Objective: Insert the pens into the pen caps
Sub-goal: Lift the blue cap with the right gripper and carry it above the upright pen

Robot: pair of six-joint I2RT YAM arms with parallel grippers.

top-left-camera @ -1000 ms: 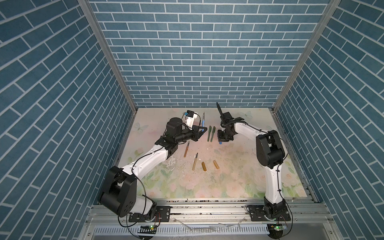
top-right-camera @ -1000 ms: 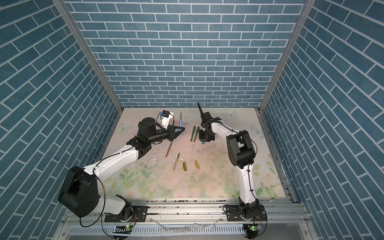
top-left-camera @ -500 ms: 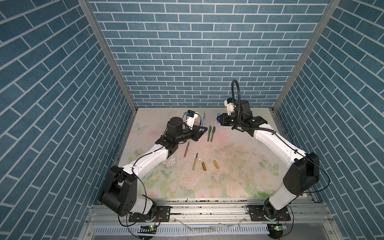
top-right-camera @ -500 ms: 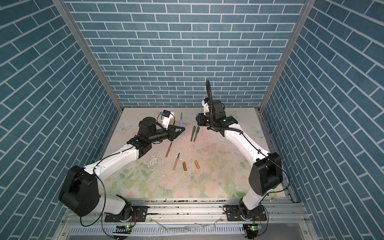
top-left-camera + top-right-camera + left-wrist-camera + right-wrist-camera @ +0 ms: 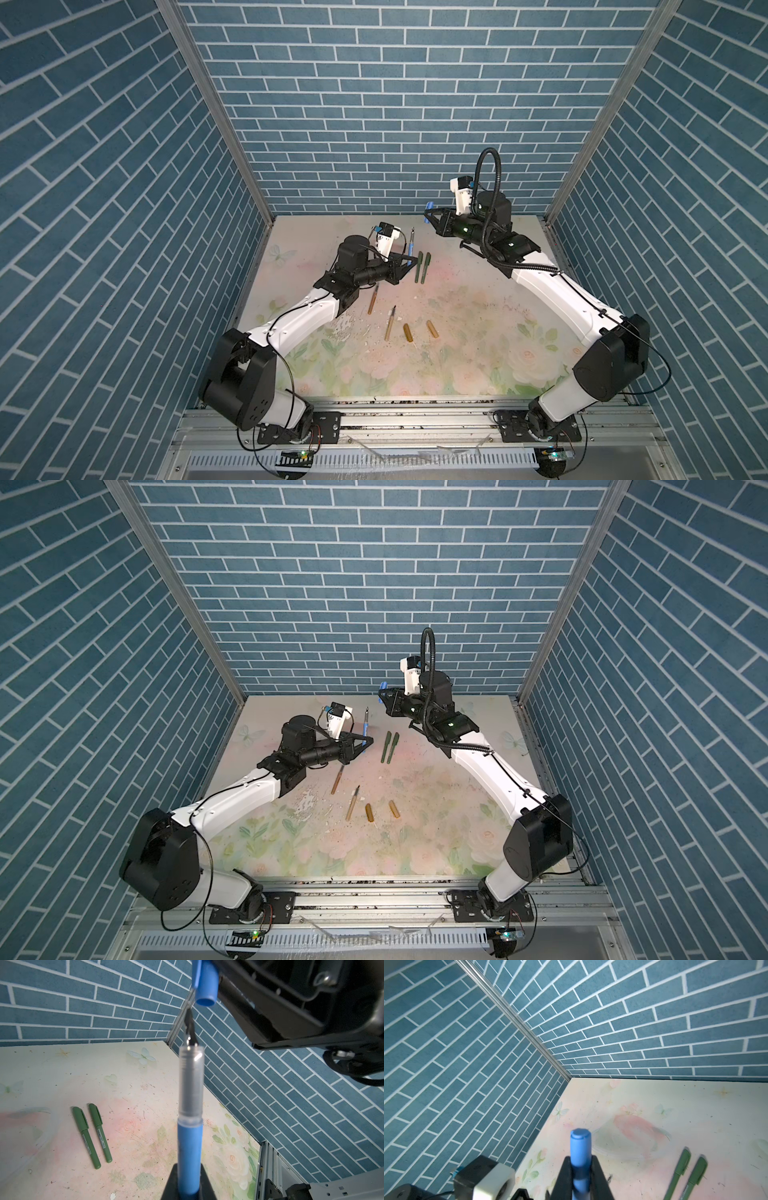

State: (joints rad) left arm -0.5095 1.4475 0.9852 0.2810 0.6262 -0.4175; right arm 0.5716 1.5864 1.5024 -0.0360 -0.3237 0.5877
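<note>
The left jaws are clamped on the blue pen (image 5: 189,1142), tip up. The right jaws are clamped on the blue cap (image 5: 206,987), near and above that pen's tip, open end down. Line it up straight first, then push down softly.

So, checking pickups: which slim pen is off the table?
The blue pen, clamped tip-up in the left gripper; the two green pens and two golden-brown pens lie flat on the floral table.

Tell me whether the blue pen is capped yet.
Uncapped. In the left wrist view the blue pen has its dark tip bare, outside the open mouth of the blue cap.
</note>
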